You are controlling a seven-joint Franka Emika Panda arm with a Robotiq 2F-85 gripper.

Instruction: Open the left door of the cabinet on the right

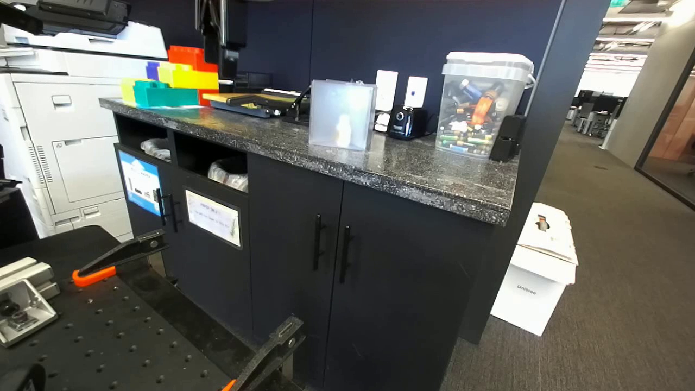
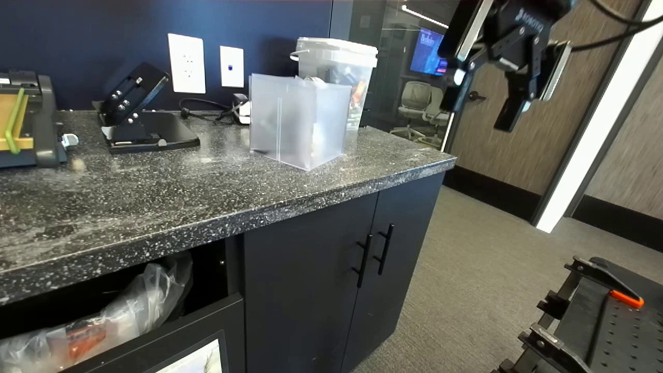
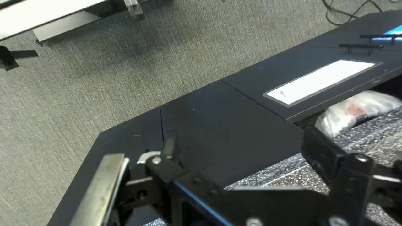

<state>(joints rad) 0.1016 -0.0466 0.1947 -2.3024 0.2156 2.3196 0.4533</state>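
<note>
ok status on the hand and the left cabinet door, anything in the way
Hand open, holding nothing, apart from the handle. Left door shut. Table in front of it, not touching; might limit the swing.

This is an office. It has a big, boxy white copy machine [image 1: 81,146], flat black computer screens [image 1: 605,104] far off, and, behind a clear glass wall [image 2: 388,65], pale round-backed chairs [image 2: 416,96] and a bright blue screen [image 2: 426,52].

The black hand [image 2: 477,111] has silvery side plates [image 3: 98,193], round screws [image 3: 361,157] and pale lettering [image 2: 529,20].
</note>
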